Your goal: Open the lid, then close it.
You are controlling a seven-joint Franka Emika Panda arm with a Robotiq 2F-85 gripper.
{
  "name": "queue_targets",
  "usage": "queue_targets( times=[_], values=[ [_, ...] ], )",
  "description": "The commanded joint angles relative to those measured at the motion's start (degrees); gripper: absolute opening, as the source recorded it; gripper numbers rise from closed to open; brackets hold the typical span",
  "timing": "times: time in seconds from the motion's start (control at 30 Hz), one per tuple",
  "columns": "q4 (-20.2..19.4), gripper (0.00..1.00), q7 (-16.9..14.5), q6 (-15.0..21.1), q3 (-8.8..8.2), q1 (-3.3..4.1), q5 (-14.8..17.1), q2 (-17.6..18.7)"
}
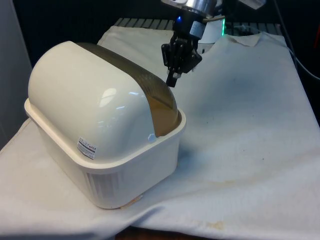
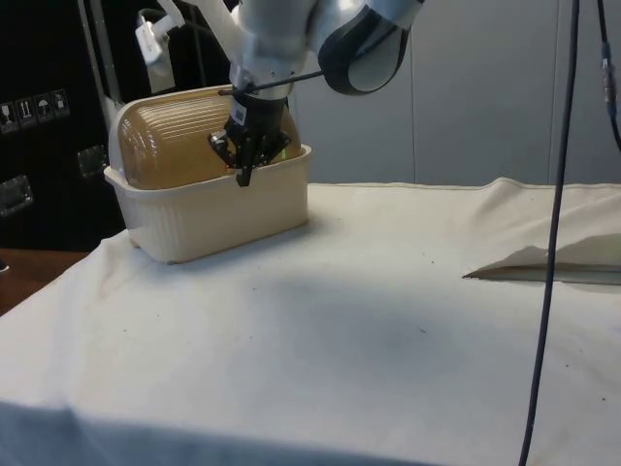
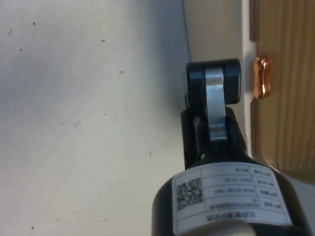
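Gripper [image 1: 172, 79] hung just outside bread box [image 1: 107, 170], fingers pressed together on nothing, tips pointing down beside box rim [image 2: 291, 152]. Brown ribbed roll-top lid [image 2: 179, 146] sat down over opening, its small amber handle [image 3: 261, 77] just across rim from my fingertip [image 3: 214, 83]. My judgement: lid down, no grip on handle; cannot tell whether opening was still to come.

From the front, the bread box [image 1: 100, 135] turns its white back, hiding the tinted lid's [image 1: 145, 95] front. In the wrist view the hand [image 3: 212, 91] covers part of the box rim, and whether its fingers are parted cannot be told.
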Motion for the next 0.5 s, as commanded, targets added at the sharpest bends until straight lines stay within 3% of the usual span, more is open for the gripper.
queue_targets(
  times=[0.0, 0.07, 0.1, 0.13, 0.4, 0.43, 0.47],
  values=[
    [1.2, 0.0, 2.12, 1.2, -1.6, 0.69, -2.18, 0.46],
    [1.32, 0.0, 2.12, 1.66, -2.01, 0.74, -2.18, 0.69],
    [0.06, 0.0, 0.0, 0.63, -0.46, 0.0, 0.0, 0.34],
    [1.32, 0.0, 2.12, 1.83, -2.18, 0.74, -2.18, 0.8],
    [1.72, 0.0, 2.12, 3.55, -3.67, 0.92, -2.29, 1.83],
    [0.4, 0.0, 0.0, 2.46, -1.72, 0.0, 0.0, 1.38],
    [1.72, 0.0, 2.18, 3.72, -3.84, 0.97, -2.29, 1.89]
  ],
)
